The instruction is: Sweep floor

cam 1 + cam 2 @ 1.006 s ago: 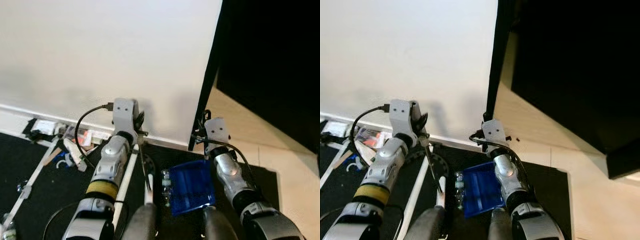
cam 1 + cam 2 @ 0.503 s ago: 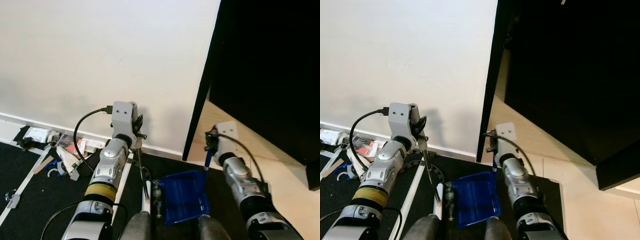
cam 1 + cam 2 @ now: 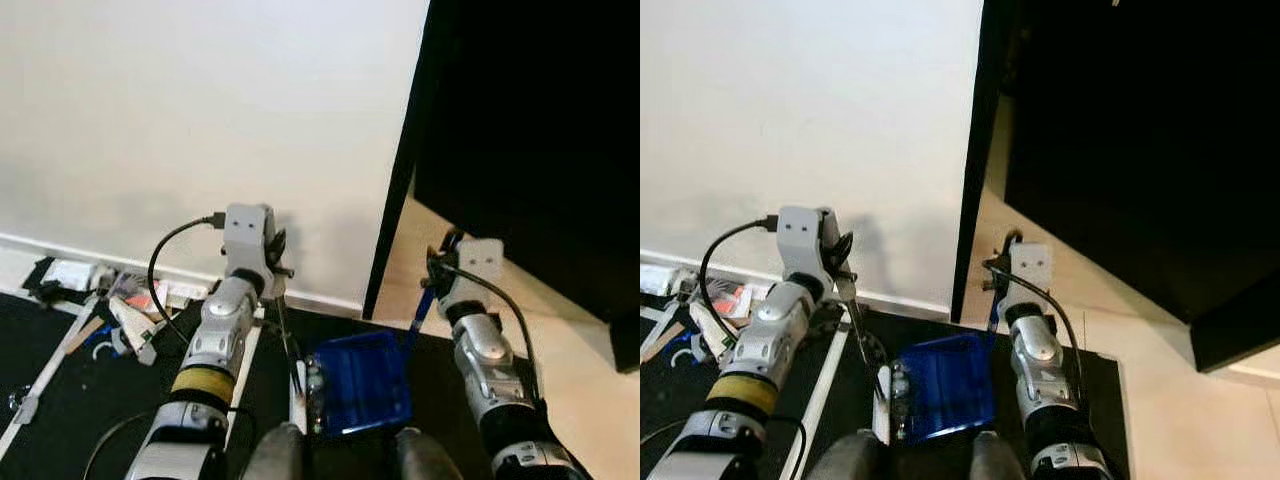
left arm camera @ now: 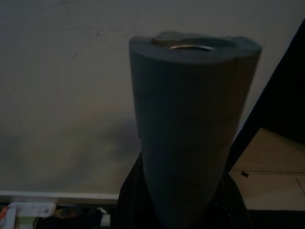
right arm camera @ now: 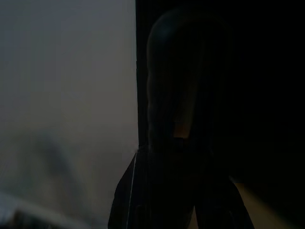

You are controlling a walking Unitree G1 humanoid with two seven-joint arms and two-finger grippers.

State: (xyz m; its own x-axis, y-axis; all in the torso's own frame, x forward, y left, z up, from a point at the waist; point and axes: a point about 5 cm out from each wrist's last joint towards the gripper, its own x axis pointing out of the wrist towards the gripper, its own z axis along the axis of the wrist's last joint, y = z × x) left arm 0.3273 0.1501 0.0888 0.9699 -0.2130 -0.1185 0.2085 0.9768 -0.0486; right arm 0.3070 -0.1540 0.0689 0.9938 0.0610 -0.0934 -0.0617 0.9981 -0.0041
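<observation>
1. Broom handle (image 3: 284, 330) is running thin and dark from our left gripper (image 3: 277, 262) down toward our feet, its long axis tilting slightly; in the left wrist view its grey grip (image 4: 190, 129) is sitting clamped between our fingers.
2. Blue dustpan (image 3: 360, 382) is lying on the black floor mat (image 3: 90, 400), its blue handle (image 3: 422, 308) rising into our right gripper (image 3: 437, 283), which is closing on it.
3. Against half a second ago, we are seeing the dustpan in about the same spot.
4. Litter (image 3: 125, 310) is lying along the baseboard.
</observation>
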